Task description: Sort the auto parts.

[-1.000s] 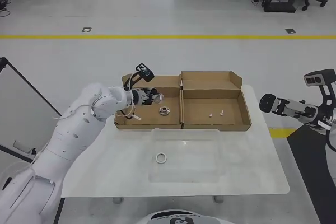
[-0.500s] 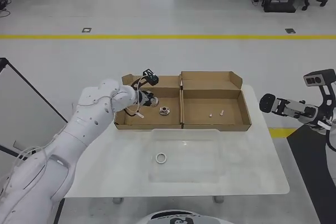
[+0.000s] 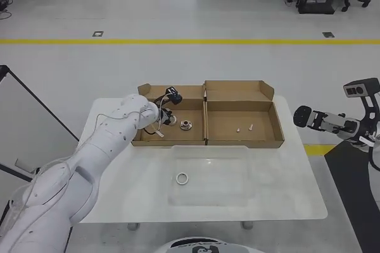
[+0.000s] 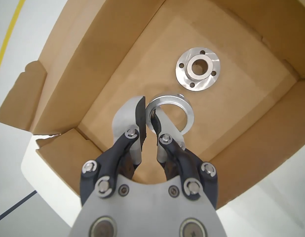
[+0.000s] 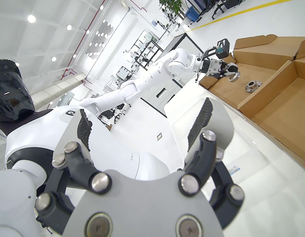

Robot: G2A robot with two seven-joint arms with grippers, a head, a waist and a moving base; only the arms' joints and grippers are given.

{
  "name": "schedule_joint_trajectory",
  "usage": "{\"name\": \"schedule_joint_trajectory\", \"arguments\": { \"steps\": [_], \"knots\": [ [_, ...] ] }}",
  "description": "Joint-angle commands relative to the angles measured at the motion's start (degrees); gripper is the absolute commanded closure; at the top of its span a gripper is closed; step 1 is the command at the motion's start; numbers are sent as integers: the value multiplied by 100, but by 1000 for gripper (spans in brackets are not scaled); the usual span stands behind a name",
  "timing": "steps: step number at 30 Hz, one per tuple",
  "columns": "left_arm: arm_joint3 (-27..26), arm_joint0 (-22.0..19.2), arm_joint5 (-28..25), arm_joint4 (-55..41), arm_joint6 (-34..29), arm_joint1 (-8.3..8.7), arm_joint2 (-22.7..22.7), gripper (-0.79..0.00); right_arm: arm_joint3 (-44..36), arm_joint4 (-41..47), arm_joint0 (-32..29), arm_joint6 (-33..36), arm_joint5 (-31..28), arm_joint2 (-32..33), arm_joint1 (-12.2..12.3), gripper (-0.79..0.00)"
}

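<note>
One ring [image 4: 188, 113] sits pinched in left claw [image 4: 148, 110].

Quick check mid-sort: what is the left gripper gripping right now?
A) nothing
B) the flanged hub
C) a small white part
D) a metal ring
D: the left gripper pinches the metal ring by its wall, one finger inside, one outside; the flanged hub lies apart on the floor of the box.
</note>
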Motion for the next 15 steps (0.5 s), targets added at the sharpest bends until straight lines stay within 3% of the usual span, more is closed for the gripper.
{"name": "schedule_joint_trajectory", "arguments": {
  "steps": [1,10,11,12,13,14,15],
  "knots": [
    [179,-19,-12,78,89,-67,51,0,0,1,0,0,0,0,0,-785],
    [699,-45,-46,188,294,-332,168,0,0,1,0,0,0,0,0,-785],
    [749,-48,-45,205,309,-357,177,-105,0,1,0,0,0,0,0,-785],
    [792,-59,-51,227,319,-381,187,-105,0,1,0,0,0,0,0,-785],
    [829,-73,-59,250,324,-405,195,-225,0,1,0,0,0,0,0,-785],
    [869,-82,-66,262,343,-426,198,-240,0,1,0,0,0,0,0,-785],
    [910,-92,-76,271,360,-447,198,-326,0,1,0,0,0,0,0,-785]
  ]
}}
